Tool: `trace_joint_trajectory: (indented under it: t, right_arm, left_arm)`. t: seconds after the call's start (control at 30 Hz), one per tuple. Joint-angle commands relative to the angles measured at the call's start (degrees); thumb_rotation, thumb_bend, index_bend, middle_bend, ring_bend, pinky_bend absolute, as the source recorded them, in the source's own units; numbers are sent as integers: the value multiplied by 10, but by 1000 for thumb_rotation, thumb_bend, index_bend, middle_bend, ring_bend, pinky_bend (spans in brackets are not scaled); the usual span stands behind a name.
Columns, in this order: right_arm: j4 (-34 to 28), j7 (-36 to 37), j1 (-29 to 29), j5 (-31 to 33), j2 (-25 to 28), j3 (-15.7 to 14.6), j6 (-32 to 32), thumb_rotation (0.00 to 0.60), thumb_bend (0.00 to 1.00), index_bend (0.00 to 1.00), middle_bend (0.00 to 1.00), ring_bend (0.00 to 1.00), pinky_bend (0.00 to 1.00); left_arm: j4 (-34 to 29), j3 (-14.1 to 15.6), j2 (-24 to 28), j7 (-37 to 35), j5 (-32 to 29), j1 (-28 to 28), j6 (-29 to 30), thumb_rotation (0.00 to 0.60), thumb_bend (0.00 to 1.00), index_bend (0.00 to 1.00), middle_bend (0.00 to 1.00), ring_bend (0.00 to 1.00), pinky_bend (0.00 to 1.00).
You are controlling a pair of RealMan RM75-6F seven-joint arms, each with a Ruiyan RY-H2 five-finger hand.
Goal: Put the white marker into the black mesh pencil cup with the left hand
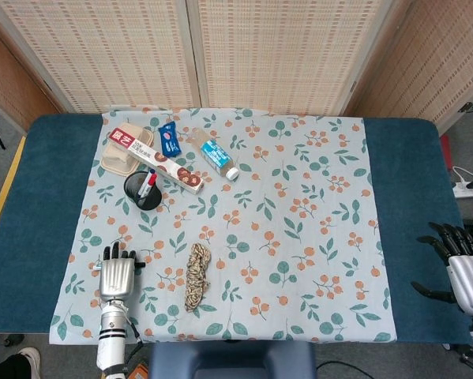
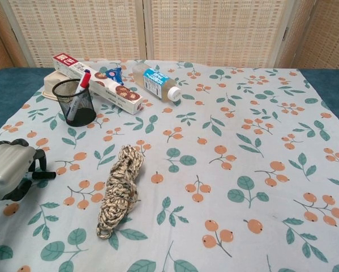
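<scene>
The white marker [image 2: 33, 175] lies on the flowered cloth at the near left, its black cap [image 2: 44, 175] sticking out to the right. My left hand [image 2: 8, 170] is down on it, fingers curled over the barrel and thumb below; most of the barrel is hidden. In the head view the left hand [image 1: 116, 273] shows the cap [image 1: 139, 264] beside it. The black mesh pencil cup [image 2: 74, 102] stands upright farther back on the left, holding a red-capped pen [image 2: 84, 79]. My right hand [image 1: 467, 272] is held far right above the blue table, fingers spread and holding nothing.
A coiled rope bundle [image 2: 119, 187] lies just right of the left hand. Behind the cup [image 1: 144, 189] lie a long baking-paper box [image 2: 98, 84], a beige tray [image 1: 119, 158], a blue packet [image 1: 168, 140] and a plastic bottle [image 2: 155, 82] on its side.
</scene>
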Motion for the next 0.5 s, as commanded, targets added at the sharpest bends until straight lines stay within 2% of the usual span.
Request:
trace_joint_trajectory:
  t: [0.03, 0.27, 0.5]
  right_arm:
    - [0, -1, 0, 0, 0, 0, -1, 600, 0, 278, 87, 45, 0]
    - [-1, -3, 1, 2, -1, 1, -1, 600, 0, 280, 87, 45, 0]
    - [0, -3, 1, 3, -1, 1, -3, 600, 0, 281, 87, 45, 0]
  left_arm:
    - [1, 0, -1, -2, 2, -1, -1, 600, 432, 434, 453, 141, 179]
    - [4, -1, 0, -6, 10, -4, 1, 600, 435, 469, 498, 168, 185]
    - [-2, 0, 3, -10, 16, -3, 5, 600, 434, 465, 499, 169, 185]
